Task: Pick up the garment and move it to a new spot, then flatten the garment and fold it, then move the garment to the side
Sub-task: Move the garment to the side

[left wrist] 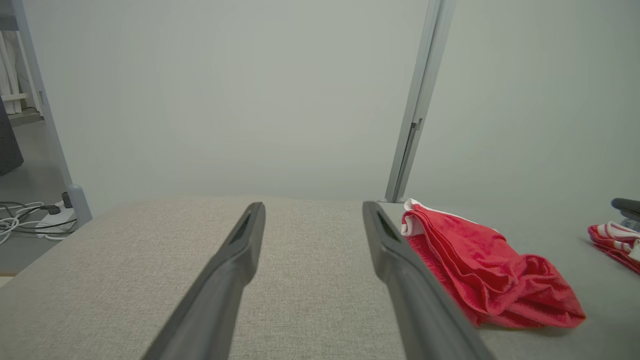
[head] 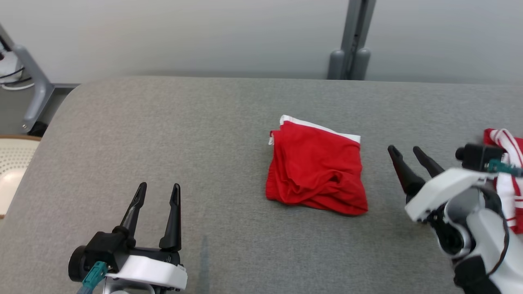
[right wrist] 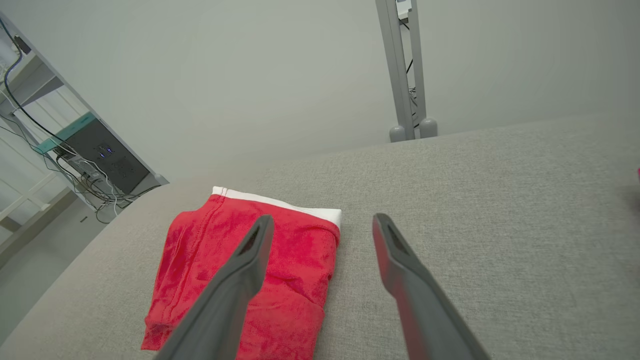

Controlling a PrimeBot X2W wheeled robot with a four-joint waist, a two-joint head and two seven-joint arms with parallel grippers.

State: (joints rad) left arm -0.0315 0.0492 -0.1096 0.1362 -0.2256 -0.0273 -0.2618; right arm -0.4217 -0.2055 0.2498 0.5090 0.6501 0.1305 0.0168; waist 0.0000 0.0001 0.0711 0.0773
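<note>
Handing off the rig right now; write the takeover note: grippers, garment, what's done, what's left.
Left gripper: jaws open, empty, over the grey fabric table.
Right gripper: jaws open, empty, just right of the red cloth garment with white waistband.
That garment: folded, slightly rumpled, mid-table, touched by neither gripper.
Red-and-white striped cloth: far right, partly behind the right arm.
Done: fold looks made. Left: move the garment aside.
</note>
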